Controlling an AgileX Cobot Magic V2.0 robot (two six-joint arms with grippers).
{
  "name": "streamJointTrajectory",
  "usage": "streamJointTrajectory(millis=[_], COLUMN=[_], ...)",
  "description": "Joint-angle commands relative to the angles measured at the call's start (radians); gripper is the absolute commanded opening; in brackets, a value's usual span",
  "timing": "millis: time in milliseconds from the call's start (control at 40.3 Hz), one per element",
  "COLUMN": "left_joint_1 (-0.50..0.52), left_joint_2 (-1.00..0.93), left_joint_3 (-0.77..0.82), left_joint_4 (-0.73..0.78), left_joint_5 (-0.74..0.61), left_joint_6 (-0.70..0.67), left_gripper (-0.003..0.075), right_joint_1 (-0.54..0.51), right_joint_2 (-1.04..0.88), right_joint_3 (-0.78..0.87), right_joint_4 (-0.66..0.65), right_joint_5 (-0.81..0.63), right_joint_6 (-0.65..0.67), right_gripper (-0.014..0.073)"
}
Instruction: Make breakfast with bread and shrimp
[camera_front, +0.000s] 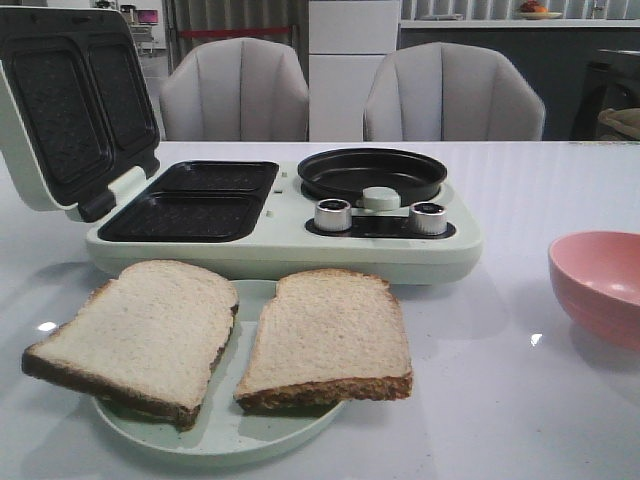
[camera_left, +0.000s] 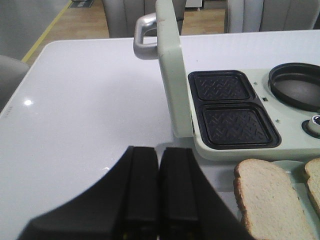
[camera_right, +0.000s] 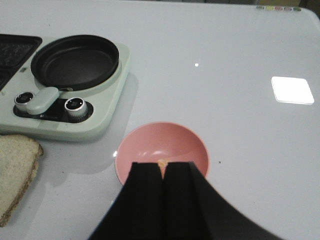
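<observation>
Front view: two slices of bread (camera_front: 230, 340) lie side by side on a pale green plate (camera_front: 225, 435), just before the open sandwich maker (camera_front: 280, 215) (lid raised).
Left wrist view: left tool (camera_left: 159, 192) fingers pressed together, empty, above the worktop (camera_left: 90, 110).
Right wrist view: right tool (camera_right: 163, 192) fingers together over the pink bowl (camera_right: 162, 147); an orange bit, probably the shrimp (camera_right: 162, 162), shows at their tips.

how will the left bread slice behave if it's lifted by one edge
The left bread slice looks thin and soft, so it will probably sag or fold. It overhangs the plate rim, which likely eases getting a finger under it. Its crumb may tear under a hard pinch.
</observation>
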Motion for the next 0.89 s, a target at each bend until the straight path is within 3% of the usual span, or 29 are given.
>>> streamJointTrajectory(millis=[0,99,174,298,372,447,596,744,869], left_joint_1=[-0.006,-0.006,-0.006,-0.006,-0.006,-0.008,-0.05,-0.226,-0.39], left_joint_2=[0.024,0.028,0.028,0.031,0.035,0.044,0.076,0.168,0.26], left_joint_3=[-0.012,-0.003,0.0,0.0,0.0,0.0,0.0,0.0,0.0], left_joint_4=[-0.011,-0.011,-0.011,-0.011,-0.007,-0.007,-0.005,-0.002,0.125], left_joint_5=[-0.094,-0.094,-0.094,-0.094,-0.094,-0.09,-0.096,-0.105,-0.094], left_joint_6=[-0.005,-0.005,-0.005,-0.005,-0.005,-0.005,0.052,0.225,0.268], left_gripper=[0.01,0.0106,0.0153,0.039,0.0572,0.0644,0.0628,0.06,0.058], right_joint_1=[0.001,0.001,0.001,0.001,0.001,0.001,0.001,0.001,0.001], right_joint_2=[0.06,0.1,0.123,0.15,0.157,0.162,0.164,0.164,0.164], right_joint_3=[-0.034,-0.034,-0.034,-0.034,-0.034,-0.034,-0.034,-0.034,-0.034], right_joint_4=[0.005,0.005,0.005,0.005,0.005,0.005,0.005,0.005,0.005], right_joint_5=[-0.069,-0.061,-0.052,-0.044,-0.044,-0.043,-0.041,-0.041,-0.041], right_joint_6=[-0.008,-0.008,-0.008,-0.008,-0.008,-0.008,-0.008,-0.008,-0.008], right_gripper=[0.0035,0.0045,0.0107,0.0315,0.0412,0.0456,0.0454,0.0454,0.0454])
